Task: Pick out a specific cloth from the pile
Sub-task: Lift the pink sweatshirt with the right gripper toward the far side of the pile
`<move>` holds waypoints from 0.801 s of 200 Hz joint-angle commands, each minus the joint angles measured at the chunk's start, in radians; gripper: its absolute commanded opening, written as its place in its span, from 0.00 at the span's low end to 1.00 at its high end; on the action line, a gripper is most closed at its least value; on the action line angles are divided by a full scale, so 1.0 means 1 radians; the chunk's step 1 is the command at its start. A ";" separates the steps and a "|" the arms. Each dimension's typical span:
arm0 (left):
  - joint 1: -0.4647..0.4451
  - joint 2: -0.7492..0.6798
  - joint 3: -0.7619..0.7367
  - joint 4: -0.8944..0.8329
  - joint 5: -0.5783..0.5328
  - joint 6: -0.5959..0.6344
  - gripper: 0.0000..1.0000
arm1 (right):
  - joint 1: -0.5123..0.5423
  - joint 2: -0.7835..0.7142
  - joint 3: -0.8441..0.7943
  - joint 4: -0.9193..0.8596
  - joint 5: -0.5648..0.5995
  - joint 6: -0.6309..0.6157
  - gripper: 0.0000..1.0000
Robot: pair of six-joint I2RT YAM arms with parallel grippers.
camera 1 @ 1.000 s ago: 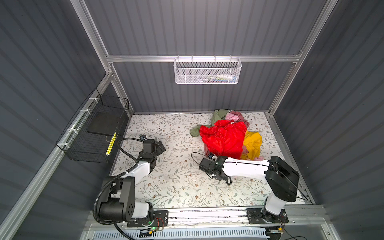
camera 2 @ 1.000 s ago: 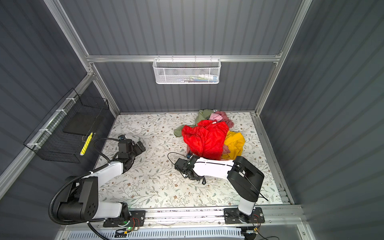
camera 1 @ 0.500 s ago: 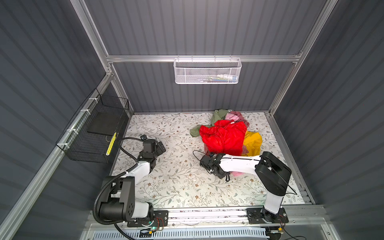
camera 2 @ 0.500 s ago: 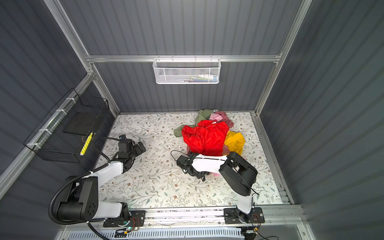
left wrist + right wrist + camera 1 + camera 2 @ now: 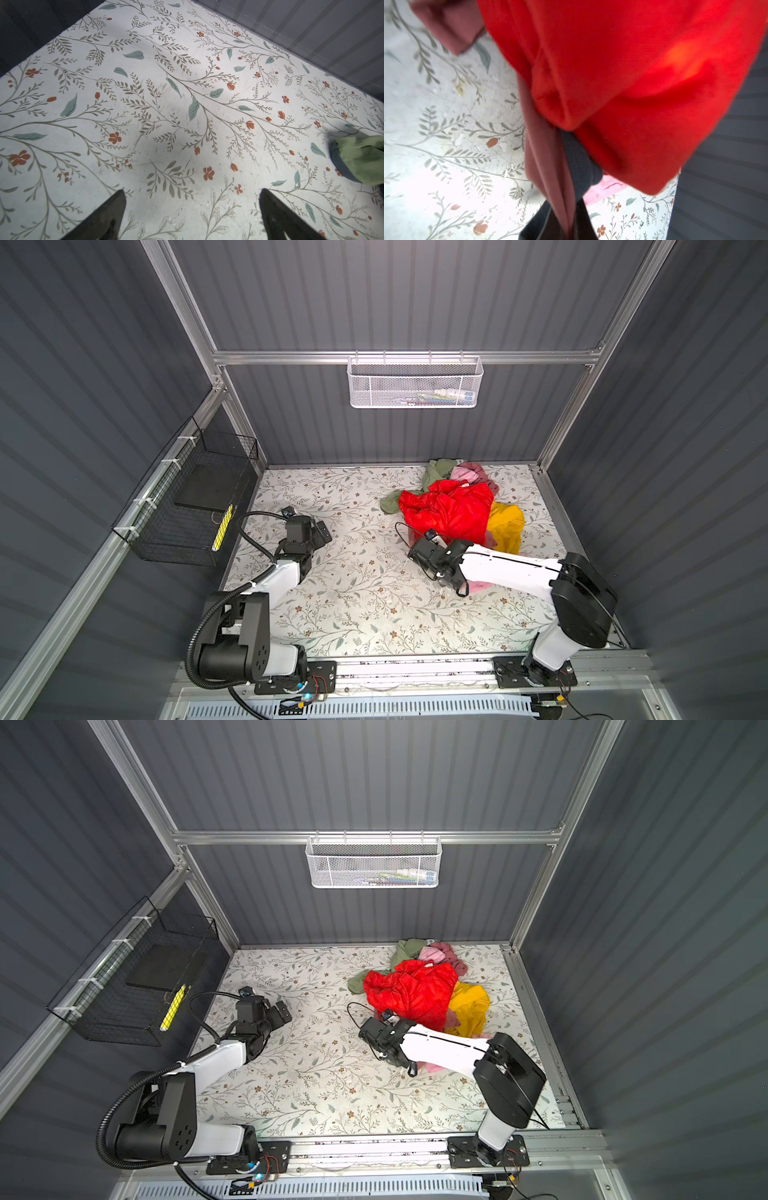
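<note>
The right gripper (image 5: 564, 226) was closed at the near left edge of the pile of crumpled garments (image 5: 453, 489). Its dark fingers (image 5: 535, 226) were pinched together on a fold of the salmon-pink cloth (image 5: 542, 158), which had a blue-grey ribbed trim (image 5: 577, 153). In the right wrist view this cloth ran as a narrow band from beneath the bright red garment (image 5: 623, 72) to the fingers, so most of it lay hidden under the red fabric. In both top views the wrist hid the grip itself. The red garment (image 5: 444, 508) sat on top of the heap. An olive-green garment (image 5: 436, 470) and a dusty-rose garment (image 5: 482, 475) lay toward the back wall, and a mustard-yellow garment (image 5: 505, 526) lay on the right side. A light-pink piece of fabric (image 5: 434, 1067) showed on the white floral-patterned table (image 5: 365, 597) just under the right arm; whether it belonged to the held cloth could not be told. The left gripper (image 5: 192, 191) had its jaws spread wide with nothing between them, over bare table on the left side and well apart from the pile. Only the end of the olive-green garment (image 5: 365, 158) reached into its wrist view. A white mesh basket (image 5: 415, 383) hung on the back wall and a black wire basket (image 5: 187, 510) on the left wall.
</note>
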 commanded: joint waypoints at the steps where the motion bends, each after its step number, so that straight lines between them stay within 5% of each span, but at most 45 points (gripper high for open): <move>1: -0.005 0.015 0.031 -0.019 0.008 0.029 1.00 | -0.002 -0.075 -0.003 -0.001 0.009 0.020 0.00; 86: -0.005 0.023 0.042 -0.019 0.004 0.063 1.00 | -0.129 -0.438 0.031 0.020 -0.065 0.008 0.00; 160: -0.005 0.027 0.044 -0.009 0.023 0.078 1.00 | -0.168 -0.557 0.175 0.043 -0.085 -0.068 0.00</move>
